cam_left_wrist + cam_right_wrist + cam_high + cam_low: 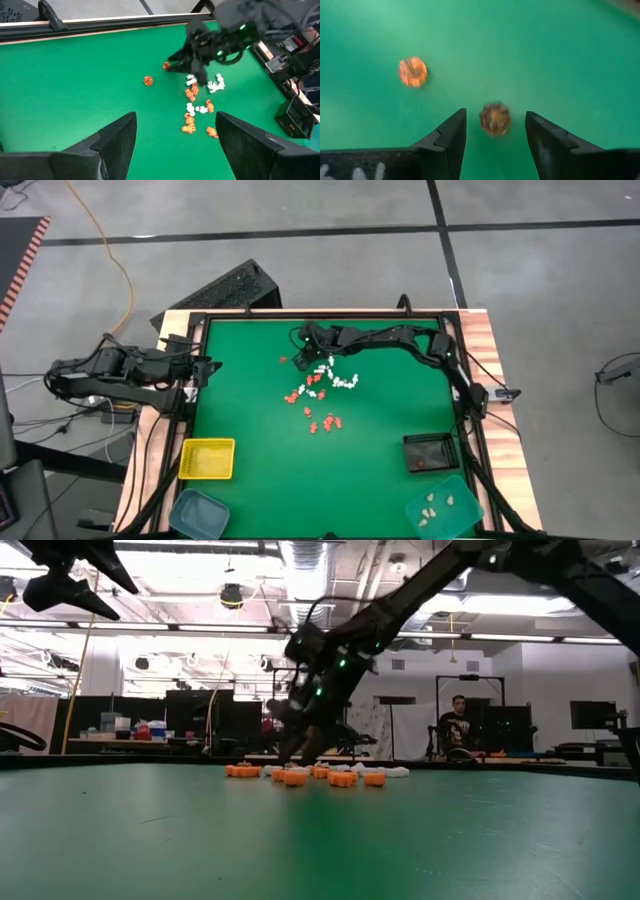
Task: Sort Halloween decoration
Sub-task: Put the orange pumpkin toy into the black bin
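Right gripper (495,132) stood spread low over the green mat (250,410), an orange trinket (495,118) loose between its fingers at the pile's (318,392) far edge; judged the round piece likely to roll away if one finger touched first.

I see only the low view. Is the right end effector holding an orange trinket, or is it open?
Observer: Open. In the right wrist view, one orange trinket lies on the mat between the fingers of the right end effector, ungripped.
Operator: Are any pieces sorted?
Observer: The high view shows white trinkets in the right-hand teal tray.
Operator: And the left arm?
Observer: The left end effector waits open beside the mat's left edge.
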